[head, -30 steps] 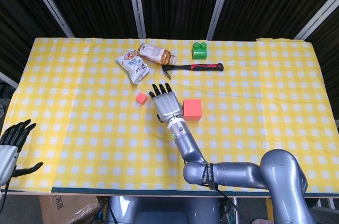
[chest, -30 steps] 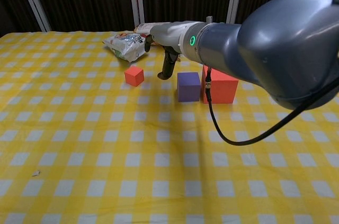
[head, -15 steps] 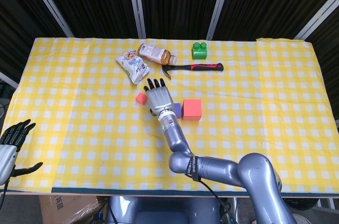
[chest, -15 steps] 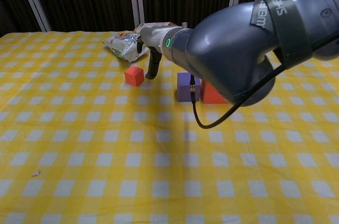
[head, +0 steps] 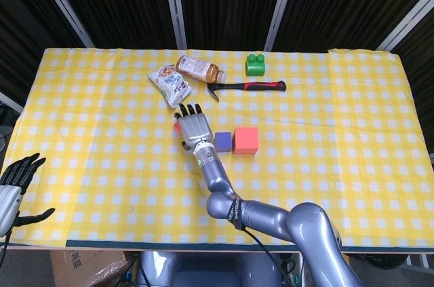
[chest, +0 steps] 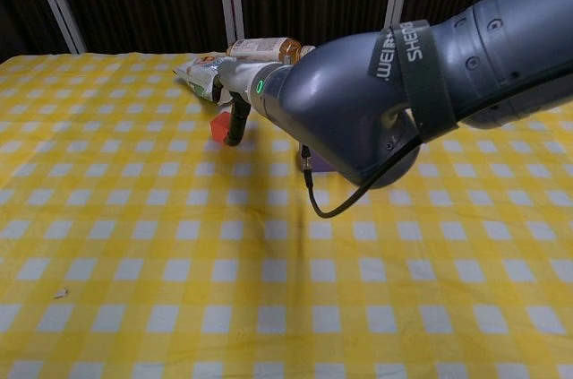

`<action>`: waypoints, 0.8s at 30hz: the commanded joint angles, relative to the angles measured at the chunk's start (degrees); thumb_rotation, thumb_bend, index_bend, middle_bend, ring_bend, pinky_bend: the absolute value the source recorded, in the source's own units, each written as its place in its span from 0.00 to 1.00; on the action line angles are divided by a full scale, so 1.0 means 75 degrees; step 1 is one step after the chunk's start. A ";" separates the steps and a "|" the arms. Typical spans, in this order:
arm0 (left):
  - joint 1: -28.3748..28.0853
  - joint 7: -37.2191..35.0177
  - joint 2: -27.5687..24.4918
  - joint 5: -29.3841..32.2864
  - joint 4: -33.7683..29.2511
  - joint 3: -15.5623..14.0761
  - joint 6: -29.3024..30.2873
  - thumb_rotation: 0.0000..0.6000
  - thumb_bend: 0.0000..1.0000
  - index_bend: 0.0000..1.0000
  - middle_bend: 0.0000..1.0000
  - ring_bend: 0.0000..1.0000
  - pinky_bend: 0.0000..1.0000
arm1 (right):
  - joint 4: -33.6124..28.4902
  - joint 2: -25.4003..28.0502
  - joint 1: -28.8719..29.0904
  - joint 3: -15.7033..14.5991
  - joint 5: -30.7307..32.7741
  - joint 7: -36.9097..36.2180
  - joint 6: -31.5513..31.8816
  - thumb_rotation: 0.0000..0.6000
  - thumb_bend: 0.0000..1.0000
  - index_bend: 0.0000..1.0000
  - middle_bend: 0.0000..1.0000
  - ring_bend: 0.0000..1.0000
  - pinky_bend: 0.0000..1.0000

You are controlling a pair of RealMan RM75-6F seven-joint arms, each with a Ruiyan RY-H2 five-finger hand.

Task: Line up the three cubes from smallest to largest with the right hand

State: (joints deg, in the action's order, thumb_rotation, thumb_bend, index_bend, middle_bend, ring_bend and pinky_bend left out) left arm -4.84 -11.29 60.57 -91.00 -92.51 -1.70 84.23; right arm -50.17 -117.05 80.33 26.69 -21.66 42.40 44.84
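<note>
Three cubes lie mid-table. The large red cube [head: 245, 140] has the purple middle cube [head: 222, 141] touching or nearly touching its left side. The small red cube [head: 177, 126] lies further left, mostly hidden. My right hand [head: 195, 126] hovers flat over the small cube's right side with its fingers spread, holding nothing. In the chest view its dark fingers [chest: 235, 125] point down right beside the small red cube [chest: 218, 124]; my forearm hides the other two cubes apart from a purple sliver [chest: 314, 165]. My left hand [head: 16, 177] hangs open off the table's front left corner.
Behind the cubes lie a snack bag [head: 171, 84], a bottle on its side [head: 199, 68], a red-handled hammer [head: 252, 86] and a green block [head: 255, 64]. The yellow checked cloth [head: 339, 131] covers the whole table.
My right hand has slid left, from over the purple cube to over the small red cube. The purple cube now shows in the head view. No cube has moved.
</note>
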 commanded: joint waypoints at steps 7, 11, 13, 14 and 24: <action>-0.0016 -0.0008 -0.0003 0.0032 -0.0016 0.0002 -0.0045 1.00 0.05 0.00 0.00 0.00 0.04 | 0.0628 -0.0244 0.0103 0.0034 -0.0165 -0.0210 -0.0447 1.00 0.36 0.22 0.00 0.00 0.00; -0.0030 -0.0007 -0.0012 0.0042 -0.0038 -0.0003 -0.0081 1.00 0.05 0.00 0.00 0.00 0.04 | 0.0911 -0.0340 0.0160 0.0058 -0.0276 -0.0319 -0.0627 1.00 0.36 0.22 0.00 0.00 0.00; -0.0037 -0.0001 -0.0012 0.0049 -0.0041 0.0001 -0.0093 1.00 0.05 0.00 0.00 0.00 0.04 | 0.1029 -0.0381 0.0175 0.0072 -0.0291 -0.0356 -0.0720 1.00 0.36 0.22 0.00 0.00 0.00; -0.0041 0.0002 -0.0010 0.0056 -0.0041 0.0002 -0.0104 1.00 0.05 0.00 0.00 0.00 0.04 | 0.1082 -0.0398 0.0183 0.0071 -0.0303 -0.0365 -0.0760 1.00 0.36 0.22 0.00 0.00 0.00; -0.0061 0.0012 -0.0011 0.0077 -0.0072 0.0006 -0.0143 1.00 0.05 0.00 0.00 0.00 0.04 | 0.1529 -0.0585 0.0247 0.0146 -0.0572 -0.0697 -0.1041 1.00 0.36 0.26 0.00 0.00 0.00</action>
State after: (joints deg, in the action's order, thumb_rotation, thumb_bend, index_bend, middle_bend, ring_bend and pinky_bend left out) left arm -5.30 -11.20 60.48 -90.42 -93.05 -1.66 83.15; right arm -38.97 -121.26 82.09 27.63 -25.69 37.48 37.25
